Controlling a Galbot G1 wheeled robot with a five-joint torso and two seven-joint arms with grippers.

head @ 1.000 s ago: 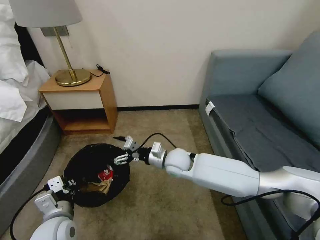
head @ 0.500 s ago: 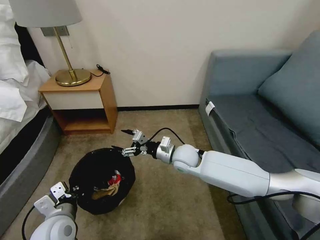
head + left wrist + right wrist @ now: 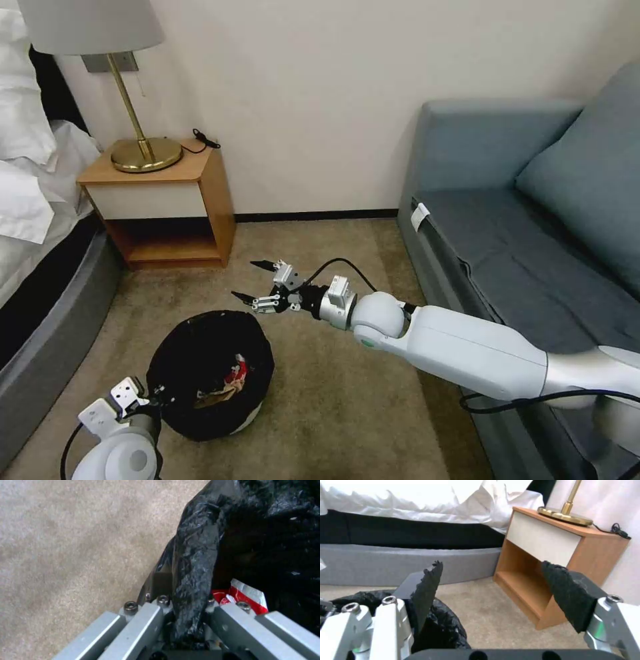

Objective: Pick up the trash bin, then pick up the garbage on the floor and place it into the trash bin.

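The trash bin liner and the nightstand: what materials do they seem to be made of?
The trash bin liner looks like thin glossy black plastic film: it crinkles and catches highlights. The nightstand seems wood or wood-look laminate, with a warm grained orange-brown, smooth matte finish.

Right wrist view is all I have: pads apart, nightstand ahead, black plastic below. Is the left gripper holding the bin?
Observer: Yes. In the left wrist view the left gripper is shut on the folded rim of the crinkly black bag lining the small round white trash bin.
Operator: What's inside the bin?
Observer: A red snack wrapper lies just inside the rim by that gripper, and the head view shows crumpled tan paper beside it.
Operator: Where is my right gripper relative to the bin?
Observer: In the head view the right gripper is open and empty, above the beige carpet just beyond the bin's far rim, toward the wooden nightstand.
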